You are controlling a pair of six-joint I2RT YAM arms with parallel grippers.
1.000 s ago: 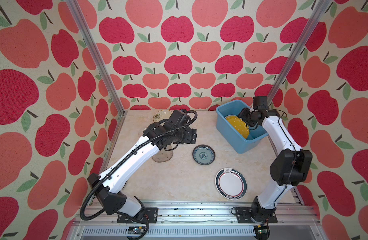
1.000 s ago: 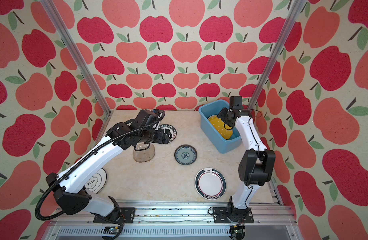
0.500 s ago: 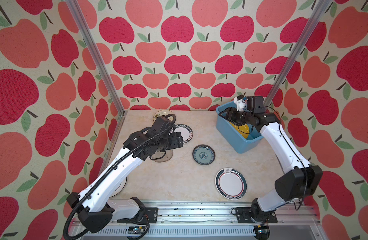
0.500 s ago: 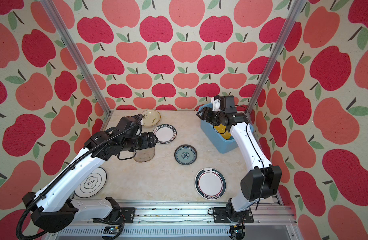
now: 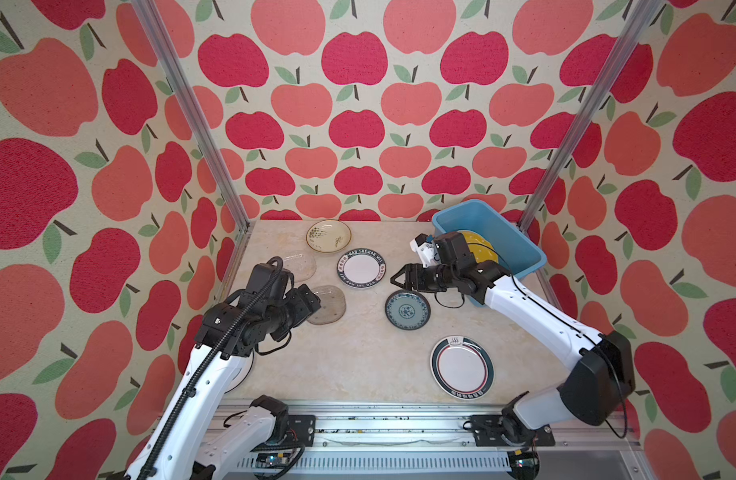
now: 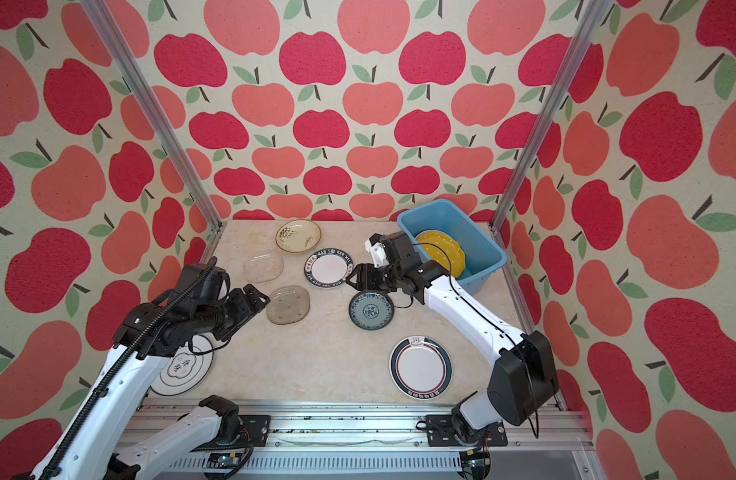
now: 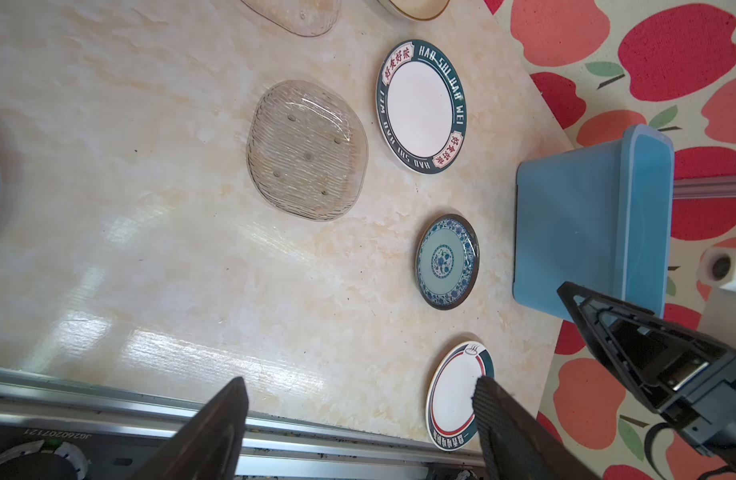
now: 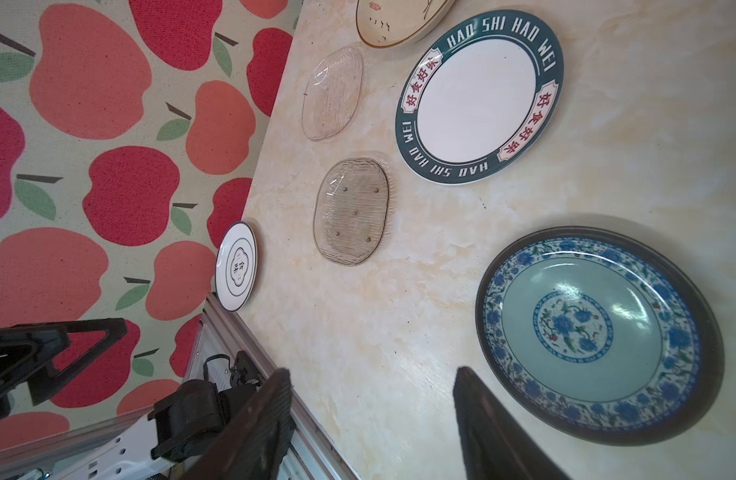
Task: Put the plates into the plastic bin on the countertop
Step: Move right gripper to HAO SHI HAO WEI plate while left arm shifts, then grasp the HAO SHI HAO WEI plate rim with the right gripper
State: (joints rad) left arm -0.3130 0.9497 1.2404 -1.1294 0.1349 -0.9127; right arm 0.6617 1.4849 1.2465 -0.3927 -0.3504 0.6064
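Right wrist view is showing the right gripper [image 8: 372, 374] hovering beside the blue-patterned plate [image 8: 599, 332], fingers [image 8: 482, 424] open and empty; next, probably gripping its rim.

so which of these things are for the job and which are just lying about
Job:
bin
yellow plate in it
cream plate
two glass plates
two dark-rimmed plates
blue plate
white plate
countertop

Just there:
apple walls
rails
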